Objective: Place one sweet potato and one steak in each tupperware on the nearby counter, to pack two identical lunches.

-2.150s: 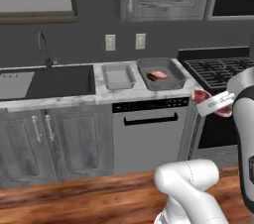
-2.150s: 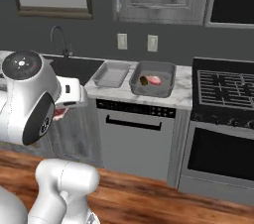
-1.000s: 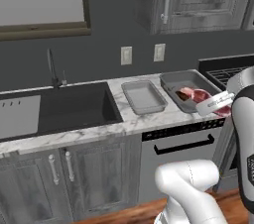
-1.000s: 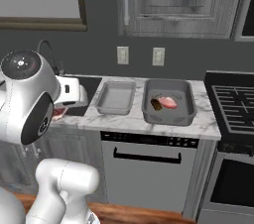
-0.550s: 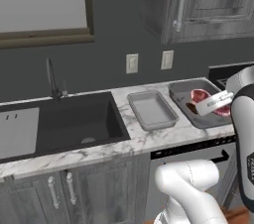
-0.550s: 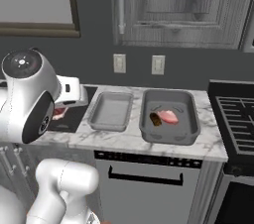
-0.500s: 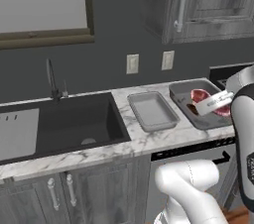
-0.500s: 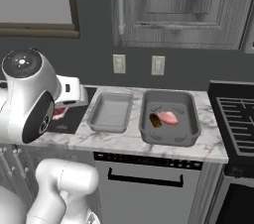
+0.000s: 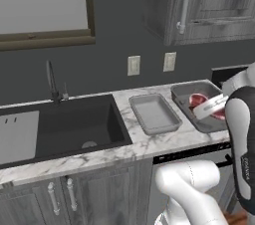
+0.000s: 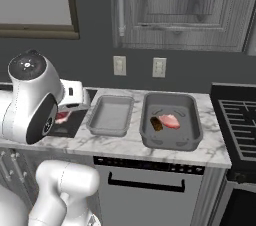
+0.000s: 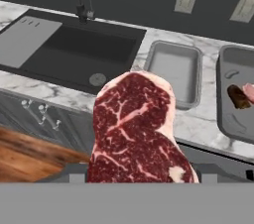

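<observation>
Steak in hand: steak (image 11: 138, 131) fills my hand view, red with pale marbling, clamped in the gripper (image 11: 139, 176) (fingertips hidden behind the meat).
Landmark: I take the sink (image 9: 64, 125), set in the counter (image 10: 125, 146).
Near tupperware: empty tray (image 10: 111, 115) just beside the sink.
Far tupperware: tray (image 10: 172, 141) farther from the sink; it holds a second steak (image 10: 169, 121) touching a dark sweet potato (image 10: 156, 123).
</observation>
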